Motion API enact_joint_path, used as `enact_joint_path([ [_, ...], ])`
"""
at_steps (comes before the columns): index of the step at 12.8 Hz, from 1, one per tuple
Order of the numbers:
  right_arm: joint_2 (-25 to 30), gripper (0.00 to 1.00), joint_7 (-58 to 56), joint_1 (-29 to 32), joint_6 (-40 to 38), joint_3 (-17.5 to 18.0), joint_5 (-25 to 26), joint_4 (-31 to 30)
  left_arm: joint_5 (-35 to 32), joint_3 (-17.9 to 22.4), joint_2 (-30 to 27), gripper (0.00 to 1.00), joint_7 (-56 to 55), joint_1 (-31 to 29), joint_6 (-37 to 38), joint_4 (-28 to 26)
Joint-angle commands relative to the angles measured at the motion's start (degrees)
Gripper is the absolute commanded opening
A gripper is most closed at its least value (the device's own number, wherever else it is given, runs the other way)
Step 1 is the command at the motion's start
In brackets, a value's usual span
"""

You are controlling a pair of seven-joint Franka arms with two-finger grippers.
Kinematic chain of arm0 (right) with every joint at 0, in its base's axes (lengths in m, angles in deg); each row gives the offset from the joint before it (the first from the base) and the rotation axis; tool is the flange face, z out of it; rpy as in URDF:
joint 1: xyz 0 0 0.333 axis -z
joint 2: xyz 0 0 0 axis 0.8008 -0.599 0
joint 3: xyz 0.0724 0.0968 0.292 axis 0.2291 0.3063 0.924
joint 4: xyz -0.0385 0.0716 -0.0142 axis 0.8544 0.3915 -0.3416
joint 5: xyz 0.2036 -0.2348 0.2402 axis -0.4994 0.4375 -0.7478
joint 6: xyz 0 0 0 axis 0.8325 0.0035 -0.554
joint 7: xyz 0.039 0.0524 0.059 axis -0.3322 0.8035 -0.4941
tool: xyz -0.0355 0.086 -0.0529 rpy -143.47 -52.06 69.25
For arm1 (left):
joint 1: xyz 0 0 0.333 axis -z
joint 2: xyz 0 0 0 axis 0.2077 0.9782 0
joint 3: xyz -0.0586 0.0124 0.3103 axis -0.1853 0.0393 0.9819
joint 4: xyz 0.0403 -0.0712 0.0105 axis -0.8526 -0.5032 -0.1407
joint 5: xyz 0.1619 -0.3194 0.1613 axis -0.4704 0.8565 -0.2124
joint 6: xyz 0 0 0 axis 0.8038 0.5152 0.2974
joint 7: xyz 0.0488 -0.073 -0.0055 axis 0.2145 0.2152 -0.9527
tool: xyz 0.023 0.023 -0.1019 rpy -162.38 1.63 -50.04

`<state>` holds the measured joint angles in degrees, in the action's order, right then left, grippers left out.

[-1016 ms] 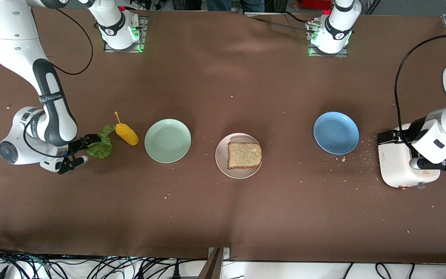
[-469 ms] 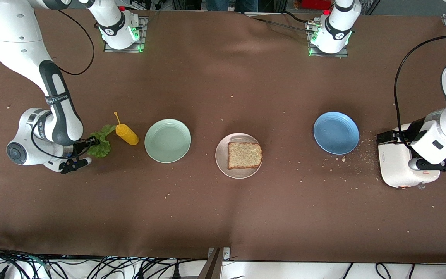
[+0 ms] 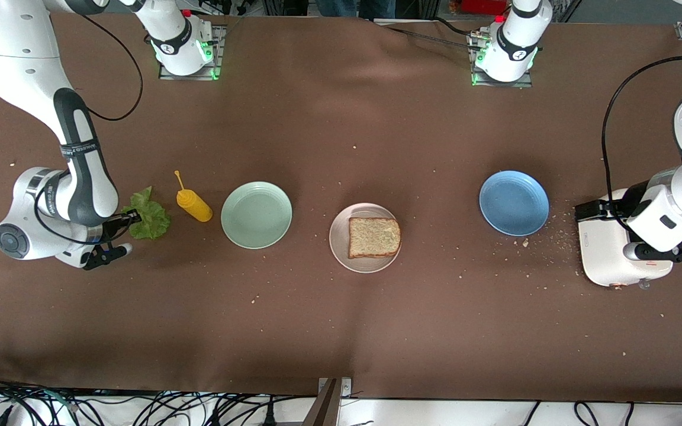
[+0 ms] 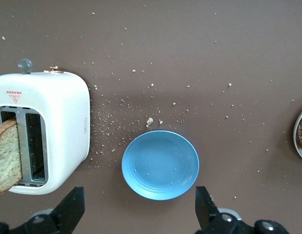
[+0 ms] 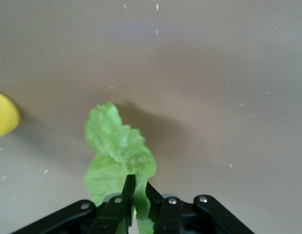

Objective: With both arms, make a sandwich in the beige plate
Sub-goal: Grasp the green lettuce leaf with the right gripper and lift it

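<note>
One slice of brown toast (image 3: 374, 236) lies on the beige plate (image 3: 341, 244) in the middle of the table. My right gripper (image 3: 123, 225) is shut on a ruffled green lettuce leaf (image 3: 149, 218) and holds it just above the cloth at the right arm's end; the wrist view shows the leaf (image 5: 119, 151) pinched between the fingers (image 5: 127, 187). My left gripper (image 4: 139, 207) is open and empty above the white toaster (image 3: 613, 248). A second toast slice (image 4: 7, 156) stands in a slot of the toaster (image 4: 58, 126).
A yellow squeeze bottle (image 3: 193, 203) lies beside the lettuce. A mint green plate (image 3: 256, 214) sits between the bottle and the beige plate. A blue plate (image 3: 514, 202) sits between the beige plate and the toaster. Crumbs are scattered near the toaster.
My right gripper has lifted the lettuce off the cloth and drawn it a little away from the yellow bottle. The left arm has barely moved.
</note>
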<state>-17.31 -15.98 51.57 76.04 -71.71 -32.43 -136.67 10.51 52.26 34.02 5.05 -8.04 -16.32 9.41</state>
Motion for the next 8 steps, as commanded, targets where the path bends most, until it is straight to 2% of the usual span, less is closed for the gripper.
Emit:
enact_joint_path([
  [1,-0.37,0.0,2.81,-0.65,-10.44,0.0,2.19,8.65,-1.78,-0.14,-0.42,1.0,0.28,0.36,0.16,-0.38],
  [5,-0.37,0.0,4.9,-1.44,-23.54,0.09,2.01,19.37,-1.78,-0.14,-0.34,1.0,0.28,0.36,0.16,-0.38],
  [8,-0.02,0.0,11.13,-2.06,-33.03,1.84,0.7,25.1,-1.78,-0.14,-0.34,1.0,0.28,0.36,0.16,-0.38],
])
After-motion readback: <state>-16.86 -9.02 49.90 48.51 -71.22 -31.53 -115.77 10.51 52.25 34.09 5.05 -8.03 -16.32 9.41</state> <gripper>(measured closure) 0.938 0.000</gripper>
